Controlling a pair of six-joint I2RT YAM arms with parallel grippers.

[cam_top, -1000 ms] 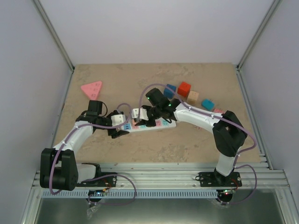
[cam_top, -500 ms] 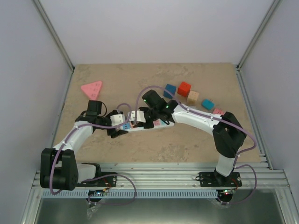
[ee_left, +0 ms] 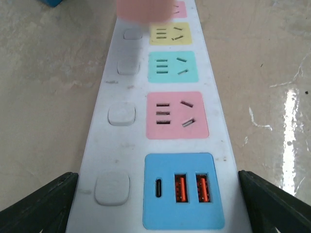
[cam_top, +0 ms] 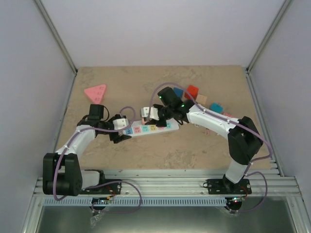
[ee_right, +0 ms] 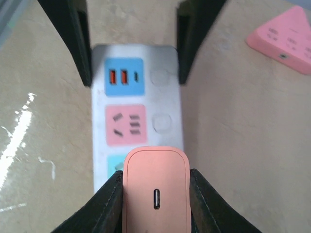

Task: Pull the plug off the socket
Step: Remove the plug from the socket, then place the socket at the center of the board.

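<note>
The socket (cam_top: pixel 151 128), a long white strip with pastel outlets, is held up over the table's middle. My left gripper (cam_top: pixel 123 132) grips its blue USB end (ee_left: pixel 179 190), one black finger (ee_right: pixel 80 43) pressed to each long side. My right gripper (cam_top: pixel 152 114) is shut on the plug (ee_right: pixel 155 189), a salmon-pink block with a small slot in its top face. The plug (cam_top: pixel 145 112) hangs clear above the strip, over the green outlet (ee_left: pixel 172 66). In the left wrist view the plug (ee_left: pixel 146 9) is a blurred pink patch at the top. All outlets that show are empty.
A pink triangular block (cam_top: pixel 95 92) lies at the back left. Behind the right arm sit blue (cam_top: pixel 178 91), red (cam_top: pixel 192 91), tan (cam_top: pixel 201 99) and teal (cam_top: pixel 216 108) blocks. Grey walls enclose the table on three sides.
My right gripper has lifted the plug up and back, off the strip. More of the strip's row of outlets now shows. The left gripper kept its place.
</note>
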